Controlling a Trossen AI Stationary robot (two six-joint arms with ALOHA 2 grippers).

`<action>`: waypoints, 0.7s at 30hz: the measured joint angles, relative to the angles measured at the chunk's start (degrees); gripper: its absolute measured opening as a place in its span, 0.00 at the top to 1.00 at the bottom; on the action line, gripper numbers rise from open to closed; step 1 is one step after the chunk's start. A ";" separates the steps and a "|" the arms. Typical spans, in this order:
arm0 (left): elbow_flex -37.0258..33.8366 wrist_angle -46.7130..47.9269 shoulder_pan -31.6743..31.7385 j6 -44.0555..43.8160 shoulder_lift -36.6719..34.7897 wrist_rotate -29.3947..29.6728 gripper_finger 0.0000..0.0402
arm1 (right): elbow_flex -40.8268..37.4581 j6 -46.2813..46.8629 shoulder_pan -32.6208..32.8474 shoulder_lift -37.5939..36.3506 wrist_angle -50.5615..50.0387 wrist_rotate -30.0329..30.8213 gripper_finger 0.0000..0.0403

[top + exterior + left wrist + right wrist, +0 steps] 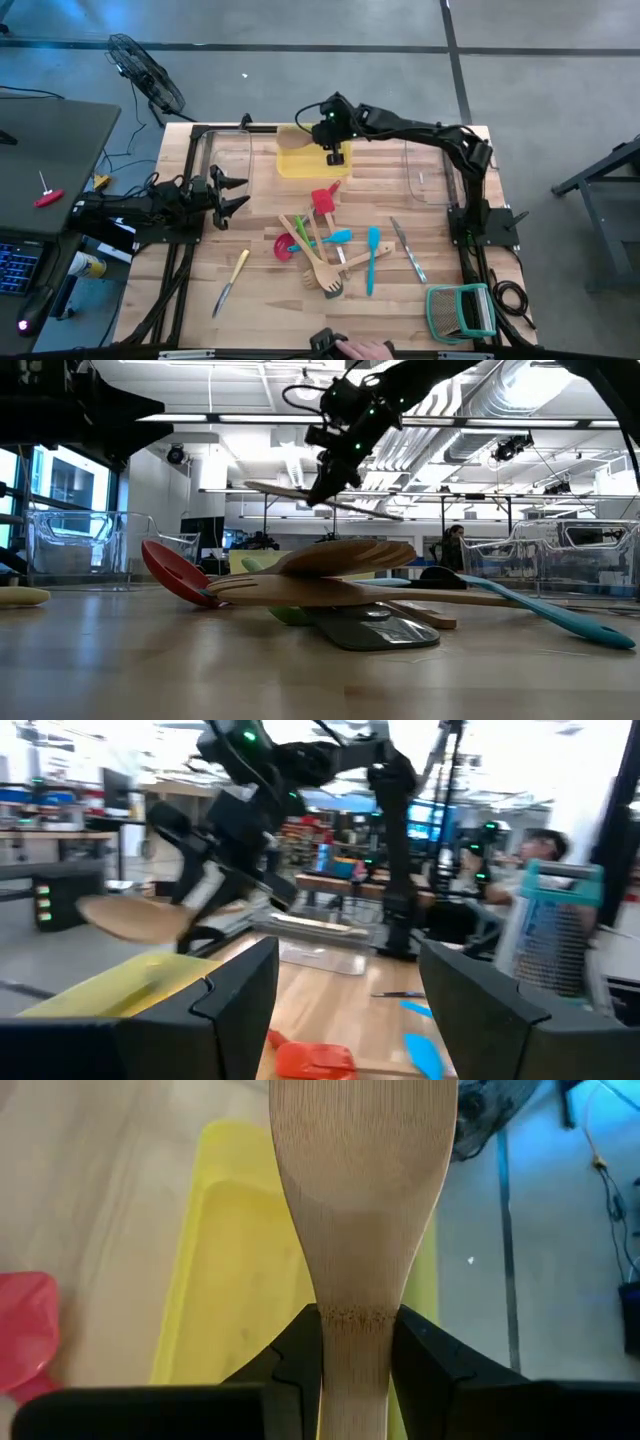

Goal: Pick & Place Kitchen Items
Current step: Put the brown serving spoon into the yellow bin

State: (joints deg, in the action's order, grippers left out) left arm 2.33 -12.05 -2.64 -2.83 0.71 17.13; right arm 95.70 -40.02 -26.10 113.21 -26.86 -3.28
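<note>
So your right gripper (335,150) has the wooden spatula (362,1200) clamped over the yellow tray (300,163), left gripper (232,192) wide open; just lower and release.

A yellow tray (300,163) lies on the wooden table (270,300) toward twelve o'clock; clear bins stand at ten o'clock (228,160) and two o'clock (428,172); a teal-framed rack (462,310) sits at five o'clock; a black fan (148,75) stands on the floor off the table's eleven o'clock corner; a laptop (18,268) rests on a side desk at nine o'clock.

light: bright ceiling strips | left wrist: motion-blurred | low foreground: soft
</note>
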 joint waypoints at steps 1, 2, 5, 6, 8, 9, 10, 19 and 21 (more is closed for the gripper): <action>0.00 0.07 0.00 0.00 0.00 0.19 0.40 | 0.00 -0.68 0.25 0.63 0.49 0.27 0.80; 0.00 0.15 0.00 0.00 0.00 0.27 0.40 | 0.00 -1.12 0.35 1.20 0.51 0.32 0.80; 0.00 0.22 0.00 0.00 0.00 0.45 0.40 | 0.00 -1.99 0.84 2.40 0.54 0.57 0.80; 0.00 0.20 0.00 0.00 0.00 0.45 0.40 | 0.00 -2.06 1.02 2.52 0.58 1.34 0.80; 0.00 0.22 0.00 0.00 0.00 0.49 0.40 | 0.00 -2.13 1.15 2.61 0.55 2.87 0.80; 0.00 0.18 0.00 0.00 0.00 0.49 0.40 | 0.00 -2.20 1.43 2.90 0.79 3.39 0.80; 0.00 0.19 -0.01 0.00 0.00 0.52 0.40 | 0.00 -2.29 1.62 3.01 0.86 3.48 0.80; -0.04 0.22 0.00 0.00 0.02 0.62 0.40 | 0.02 -8.05 3.87 5.62 3.11 10.81 0.80; -0.04 0.22 0.00 0.00 0.02 0.62 0.40 | 0.00 -9.96 4.29 6.90 3.06 13.58 0.80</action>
State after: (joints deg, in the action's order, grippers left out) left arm 2.28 -11.84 -2.63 -2.83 0.73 17.76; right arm 95.70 -49.98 -21.81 120.12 -23.81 10.30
